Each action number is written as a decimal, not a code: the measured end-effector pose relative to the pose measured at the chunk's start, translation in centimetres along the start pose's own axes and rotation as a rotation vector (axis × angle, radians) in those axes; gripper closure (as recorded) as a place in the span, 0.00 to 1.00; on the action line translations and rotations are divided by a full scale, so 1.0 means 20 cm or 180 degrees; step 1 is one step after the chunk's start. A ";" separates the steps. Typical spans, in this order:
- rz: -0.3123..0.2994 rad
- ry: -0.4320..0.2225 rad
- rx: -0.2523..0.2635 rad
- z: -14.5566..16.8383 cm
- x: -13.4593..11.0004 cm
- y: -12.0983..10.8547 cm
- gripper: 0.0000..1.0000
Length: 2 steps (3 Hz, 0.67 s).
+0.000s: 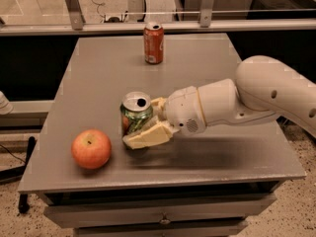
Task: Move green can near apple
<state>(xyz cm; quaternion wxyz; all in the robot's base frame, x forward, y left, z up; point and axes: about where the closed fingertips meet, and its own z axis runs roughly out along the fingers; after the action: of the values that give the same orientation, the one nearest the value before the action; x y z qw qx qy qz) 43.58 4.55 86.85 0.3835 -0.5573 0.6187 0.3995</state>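
The green can (135, 113), with a silver top and pull-tab opening, is upright near the middle-left of the grey table (98, 73). My gripper (148, 122) comes in from the right on a white arm and is shut on the can, one cream finger (147, 135) across its front lower side and the other behind it. The red-orange apple (91, 148) sits on the table at the front left, a short gap left of the can. I cannot tell whether the can rests on the table or is just above it.
An orange-red can (153, 43) stands upright at the table's far edge. A metal rail (158, 26) runs behind the table. The table's front edge is close below the apple, with drawers (163, 216) under it.
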 end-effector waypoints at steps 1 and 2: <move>-0.0181 0.0011 -0.0081 0.11 -0.03 0.04 1.00; -0.0306 0.0020 -0.0153 0.17 -0.03 0.06 0.82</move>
<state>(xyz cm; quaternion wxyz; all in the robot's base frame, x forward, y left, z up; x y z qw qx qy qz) 42.59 7.91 86.10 0.3868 -0.5967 0.5826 0.3935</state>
